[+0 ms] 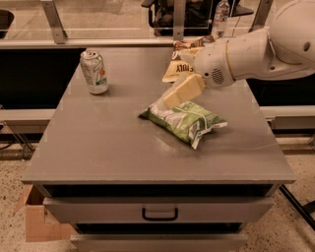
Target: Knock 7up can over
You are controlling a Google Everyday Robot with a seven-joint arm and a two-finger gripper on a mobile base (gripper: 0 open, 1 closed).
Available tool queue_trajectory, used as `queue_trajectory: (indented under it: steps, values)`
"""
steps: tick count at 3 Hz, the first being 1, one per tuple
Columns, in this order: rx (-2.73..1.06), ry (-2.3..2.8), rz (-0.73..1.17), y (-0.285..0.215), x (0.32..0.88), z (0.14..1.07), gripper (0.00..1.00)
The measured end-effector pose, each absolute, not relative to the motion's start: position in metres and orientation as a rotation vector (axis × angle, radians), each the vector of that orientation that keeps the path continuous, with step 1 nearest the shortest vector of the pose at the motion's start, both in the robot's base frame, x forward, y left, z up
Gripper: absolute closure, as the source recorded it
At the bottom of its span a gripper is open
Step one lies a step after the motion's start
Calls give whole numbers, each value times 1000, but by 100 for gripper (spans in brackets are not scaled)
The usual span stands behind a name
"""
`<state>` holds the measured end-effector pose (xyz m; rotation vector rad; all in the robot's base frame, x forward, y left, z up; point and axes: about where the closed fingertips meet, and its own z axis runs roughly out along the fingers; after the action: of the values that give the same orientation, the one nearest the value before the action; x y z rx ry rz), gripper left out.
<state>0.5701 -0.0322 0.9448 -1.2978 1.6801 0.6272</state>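
The 7up can (94,72), silver-white with green marks and a red-orange spot, stands upright near the far left corner of the grey table (98,147). My gripper (173,97), with cream-coloured fingers, hangs from the white arm that reaches in from the right. It sits over the middle of the table, just above the far end of a green crisp bag (186,121), well to the right of the can and apart from it.
A yellow-brown snack bag (178,68) lies at the far edge behind the arm. A clear bottle (221,14) stands beyond the table. A drawer with a black handle (160,214) is below the front edge. A cardboard box (37,221) sits on the floor at left.
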Motion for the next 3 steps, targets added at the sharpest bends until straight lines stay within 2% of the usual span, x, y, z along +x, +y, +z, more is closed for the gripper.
queue_trajectory:
  steps: [3]
  values:
    - [-1216, 1522, 600, 7, 682, 905, 0]
